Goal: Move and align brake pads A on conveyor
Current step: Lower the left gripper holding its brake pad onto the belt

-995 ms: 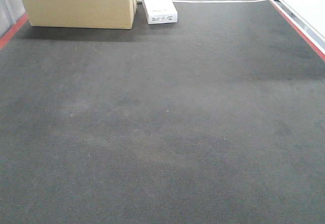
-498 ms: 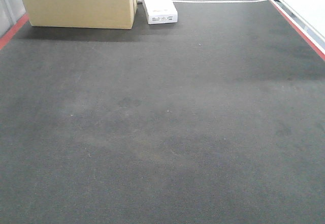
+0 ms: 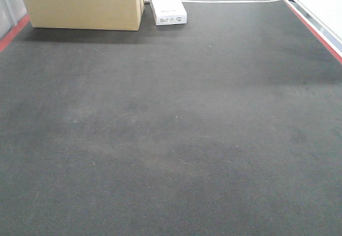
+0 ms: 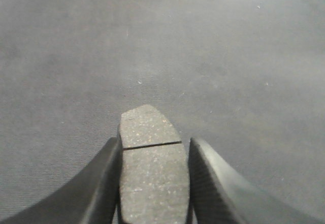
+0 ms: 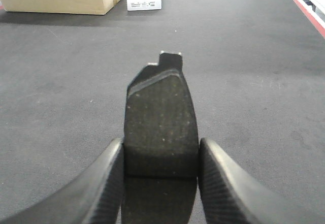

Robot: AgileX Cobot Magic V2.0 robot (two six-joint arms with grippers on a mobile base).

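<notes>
In the left wrist view, a speckled dark-grey brake pad [image 4: 150,125] with a thin groove across it lies lengthwise between the two black fingers. My left gripper [image 4: 155,144] is shut on its long edges, over the charcoal conveyor [image 4: 152,41]. The right wrist view shows my right gripper [image 5: 161,142] shut on another brake pad [image 5: 160,102], whose small end tab points away over the conveyor [image 5: 254,82]. The front view shows only the conveyor [image 3: 171,139]; neither the grippers nor the pads appear there.
A cardboard box [image 3: 83,3] and a long white box [image 3: 164,3] stand at the belt's far end, with a cable behind them. Red strips run along the left edge [image 3: 13,32] and the right edge [image 3: 310,27].
</notes>
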